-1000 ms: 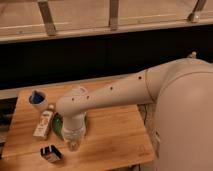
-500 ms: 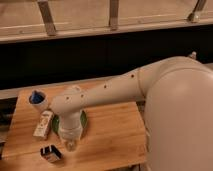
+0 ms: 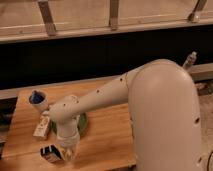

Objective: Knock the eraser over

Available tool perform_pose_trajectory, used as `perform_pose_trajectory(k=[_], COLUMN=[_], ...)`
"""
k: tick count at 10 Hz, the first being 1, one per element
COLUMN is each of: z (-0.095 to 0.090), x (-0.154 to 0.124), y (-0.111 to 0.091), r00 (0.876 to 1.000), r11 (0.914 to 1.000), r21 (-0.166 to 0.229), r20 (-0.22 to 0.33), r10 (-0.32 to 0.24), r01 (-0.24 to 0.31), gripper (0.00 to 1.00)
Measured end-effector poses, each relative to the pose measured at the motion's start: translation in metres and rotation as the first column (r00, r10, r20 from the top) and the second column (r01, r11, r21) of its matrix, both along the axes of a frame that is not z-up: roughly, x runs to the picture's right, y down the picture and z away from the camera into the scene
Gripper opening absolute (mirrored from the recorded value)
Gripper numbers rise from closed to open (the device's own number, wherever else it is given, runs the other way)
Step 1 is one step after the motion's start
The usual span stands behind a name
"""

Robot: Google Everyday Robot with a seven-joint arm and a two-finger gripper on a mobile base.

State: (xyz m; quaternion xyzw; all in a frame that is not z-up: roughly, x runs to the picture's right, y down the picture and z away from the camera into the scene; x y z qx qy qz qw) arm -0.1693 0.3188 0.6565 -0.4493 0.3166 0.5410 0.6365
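The eraser [image 3: 51, 153] is a small black block with a pale side, near the front left edge of the wooden table [image 3: 107, 137]. My white arm reaches in from the right, over the table. Its gripper [image 3: 68, 150] hangs down just right of the eraser, very close to it or touching it. The wrist hides part of the green plate [image 3: 83, 122] behind it.
A whitish labelled bottle [image 3: 42, 126] lies left of the plate. A white cup with a blue top [image 3: 36, 98] stands at the back left. A dark wall and metal railing run behind the table. My arm's large shoulder fills the right side.
The arm has swung down and toward the front left, bringing the gripper from in front of the green plate to beside the eraser. The eraser has not visibly moved.
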Motion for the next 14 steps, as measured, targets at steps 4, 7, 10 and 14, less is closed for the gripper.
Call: perform_pose_trajectory(k=[4,7,10,14], z=[-0.002,0.009,0.006,-0.007], x=[-0.017,-0.048,-0.084,-0.081], y=[0.034,0.035,0.003,-0.066], r00=[0.996,0.987,0.974,0.979], r11=[0.9919,0.9865,0.9962,0.9729], r21=[-0.122,-0.162,-0.087,0.229], r20=[0.073,0.154,0.228,0.205], r10=[0.044,0.051,0.013,-0.016], r01=[-0.035,-0.026,0.007,-0.032], gripper=[0.0,0.0,0.0,0.0])
